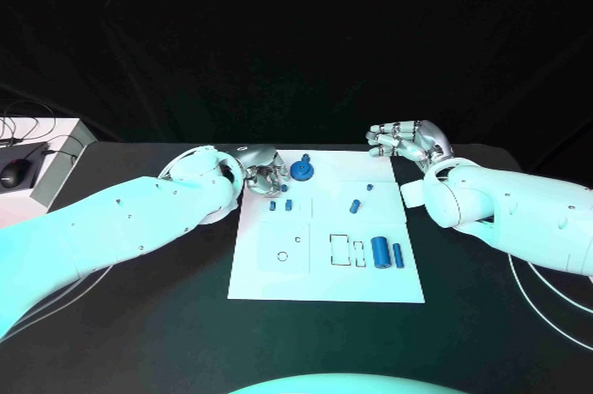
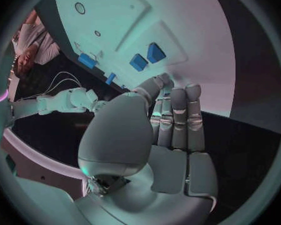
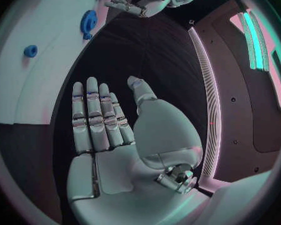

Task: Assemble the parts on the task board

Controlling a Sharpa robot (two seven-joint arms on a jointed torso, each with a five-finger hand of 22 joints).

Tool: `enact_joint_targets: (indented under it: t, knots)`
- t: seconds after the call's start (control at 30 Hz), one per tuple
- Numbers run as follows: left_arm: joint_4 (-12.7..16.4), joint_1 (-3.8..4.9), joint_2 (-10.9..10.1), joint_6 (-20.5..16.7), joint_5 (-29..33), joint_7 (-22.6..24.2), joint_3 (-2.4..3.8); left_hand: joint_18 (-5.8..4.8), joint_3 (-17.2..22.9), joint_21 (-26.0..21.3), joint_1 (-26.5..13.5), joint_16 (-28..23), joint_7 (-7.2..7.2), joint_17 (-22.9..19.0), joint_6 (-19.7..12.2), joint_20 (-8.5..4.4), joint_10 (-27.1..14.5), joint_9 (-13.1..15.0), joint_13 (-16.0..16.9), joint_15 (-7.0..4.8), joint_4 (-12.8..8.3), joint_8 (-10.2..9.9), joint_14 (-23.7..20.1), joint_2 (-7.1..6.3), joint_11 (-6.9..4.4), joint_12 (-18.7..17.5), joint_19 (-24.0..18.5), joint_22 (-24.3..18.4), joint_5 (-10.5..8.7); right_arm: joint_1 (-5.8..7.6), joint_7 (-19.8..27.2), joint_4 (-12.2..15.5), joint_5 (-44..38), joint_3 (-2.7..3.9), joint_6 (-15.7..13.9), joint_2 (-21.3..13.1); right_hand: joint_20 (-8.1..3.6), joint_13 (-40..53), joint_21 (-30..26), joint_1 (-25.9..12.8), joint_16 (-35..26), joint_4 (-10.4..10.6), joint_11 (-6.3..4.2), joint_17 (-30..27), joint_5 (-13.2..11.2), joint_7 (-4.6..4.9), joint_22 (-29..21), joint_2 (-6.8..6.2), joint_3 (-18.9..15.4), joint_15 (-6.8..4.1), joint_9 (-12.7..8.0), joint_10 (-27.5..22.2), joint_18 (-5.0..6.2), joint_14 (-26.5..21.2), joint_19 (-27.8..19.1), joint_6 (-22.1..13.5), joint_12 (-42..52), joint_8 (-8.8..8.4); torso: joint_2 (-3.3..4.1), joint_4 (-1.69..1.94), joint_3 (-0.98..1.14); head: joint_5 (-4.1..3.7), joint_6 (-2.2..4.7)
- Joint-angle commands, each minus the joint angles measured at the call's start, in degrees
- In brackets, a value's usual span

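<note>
The white task board [image 1: 327, 278] lies in the middle of the black table. On it are a blue gear [image 1: 302, 170] at the far edge, three small blue pieces [image 1: 282, 205] on the left, two more [image 1: 355, 206] toward the right, and two blue cylinders [image 1: 388, 253] side by side. My left hand [image 1: 260, 174] hovers at the board's far left corner, next to the gear. Its fingers [image 2: 177, 120] are partly curled and hold nothing, with two small pieces [image 2: 147, 57] just beyond them. My right hand [image 1: 408, 140] is spread open beyond the far right corner, its palm [image 3: 109, 130] empty.
A pale box [image 1: 50, 167] with a dark mouse [image 1: 13, 175] and cables stands at the table's far left. Rectangular and round recesses [image 1: 340, 248] mark the board's near half. Bare black table [image 1: 123, 325] lies on both sides of the board.
</note>
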Motion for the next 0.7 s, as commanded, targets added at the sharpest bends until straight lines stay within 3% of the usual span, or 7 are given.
enact_joint_targets:
  t: [0.03, 0.27, 0.4, 0.5, 0.6, 0.67, 0.7]
  knots:
    - [-0.06, 0.00, -0.08, -0.85, 0.07, -0.38, 0.09, -0.04, -0.28, -0.22, 0.63, -0.28, -0.21, 0.07, -2.04, -0.02, 0.34, -0.14, 0.05, -0.20, -0.27, 0.07, 0.08, -0.20, 0.01, 0.41, 0.40, 0.07, 0.18, 0.01, 0.65, 0.05, -0.24, 0.02, 0.75, -0.06, -0.22, -0.09, -0.18, -0.53, -0.31, 0.09, -0.04, -0.07, 0.35, 0.01, -0.07, -0.10, 0.23, -0.10, -0.08, 0.04, -0.81, -0.24, -0.28, -0.37, -0.24, -0.32, 0.01, 0.01, 0.02, -0.01, 0.00]
    - [-0.21, -0.01, -0.31, -1.06, 0.13, -0.32, 0.14, -0.10, -0.54, -0.32, 0.85, -0.32, -0.42, 0.14, -3.64, -0.06, 0.39, -0.19, 0.06, -0.23, -0.16, 0.04, 0.06, -0.20, -0.03, 0.57, 0.41, 0.06, 0.15, 0.01, 0.37, 0.11, -0.88, 0.02, 0.93, -0.26, -0.20, -0.09, -0.19, -0.26, -0.36, -0.20, -0.02, -0.11, 0.31, 0.03, -0.07, -0.21, 0.33, -0.08, -0.08, -0.02, -0.81, -0.31, -0.29, -0.40, -0.28, -0.31, -0.02, -0.01, 0.03, 0.00, 0.07]
    - [0.25, -0.17, -0.86, -2.26, 0.83, 0.45, 0.48, -0.12, -0.59, -0.33, 0.91, -0.34, -0.24, 0.16, -3.04, -0.09, 0.47, -0.16, 0.10, -0.28, -0.14, 0.06, 0.07, -0.17, -0.10, 0.69, 0.44, 0.07, 0.16, 0.01, -0.12, 0.33, -3.49, 0.02, 1.43, -0.68, -0.59, -0.15, 0.25, 2.29, -0.13, -2.18, -0.49, -0.04, -1.14, -0.38, 0.13, -0.03, 1.79, -0.57, 0.01, 0.85, -0.61, 0.66, 0.44, 0.86, -0.29, -0.09, 0.01, -0.05, 0.02, 0.02, 0.16]
    - [0.70, -0.52, -1.62, -4.23, 3.04, 1.53, 1.43, -0.16, -0.54, -0.45, 0.92, -0.66, 0.33, 0.07, 0.12, -0.13, 0.52, -0.01, 0.15, -0.32, -0.13, 0.29, -0.26, -0.12, -0.16, 0.85, 0.34, 0.03, 0.19, 0.01, -0.75, 0.55, -6.74, 0.03, 2.22, -1.17, -1.52, -0.16, 1.21, 4.06, 0.33, -3.90, -1.09, 0.32, -5.35, -0.83, 0.55, 0.29, 4.01, -1.58, -0.01, 2.12, -0.30, 3.11, 2.02, 2.30, -0.68, -0.06, 0.02, -0.09, 0.07, -0.09, 0.29]
    - [1.35, -1.23, -3.05, -6.82, 8.87, 3.07, 3.26, -0.36, -0.51, -1.46, 0.55, -2.34, 2.04, -0.64, 3.05, 0.06, -0.42, 0.18, -0.01, 0.05, 0.09, 0.84, -1.98, -0.20, 0.35, 0.76, -0.79, -0.39, 0.18, 0.01, -1.83, 0.98, -12.01, 0.03, 3.57, -1.97, -3.39, -0.19, 3.67, 5.26, 1.45, -5.49, -1.85, 1.51, -7.70, -1.43, 1.73, 0.17, 6.05, -3.34, -0.04, 3.66, 0.59, 8.04, 5.49, 4.21, -1.66, -0.13, -0.01, -0.07, 0.10, -0.48, 0.51]
    - [1.85, -1.57, -4.42, -8.64, 16.65, 4.58, 4.38, -0.50, -0.73, -2.75, 0.42, -3.88, 2.49, -1.52, 4.83, 0.25, -1.51, 0.07, -0.16, 0.33, 0.31, 0.44, -2.46, -0.16, 0.71, 1.30, -1.49, -1.18, 0.24, 0.01, -3.03, 1.61, -17.37, 0.03, 4.91, -2.86, -6.25, -0.19, 8.62, 6.85, 4.99, -6.95, -3.17, 4.16, -9.35, -2.32, 4.33, -0.16, 6.96, -6.07, 0.02, 6.31, 2.01, 16.24, 11.26, 6.61, -2.32, 0.02, -0.03, -0.02, 0.12, -1.04, 0.66]
    - [1.98, -1.63, -4.82, -9.08, 19.21, 5.07, 4.63, -0.56, -0.74, -3.35, 0.15, -4.98, 2.74, -2.02, 5.22, 0.34, -2.23, 0.08, -0.29, 0.64, 0.51, 0.46, -3.35, -0.16, 1.12, 1.13, -2.00, -1.51, 0.28, 0.01, -3.41, 1.81, -19.06, 0.04, 5.24, -3.14, -6.79, -0.20, 9.80, 6.96, 5.70, -7.08, -3.31, 4.85, -9.56, -2.47, 5.02, -0.24, 6.98, -6.54, -0.01, 6.83, 2.16, 17.73, 12.17, 7.02, -2.62, -0.07, -0.05, -0.01, 0.13, -1.16, 0.69]
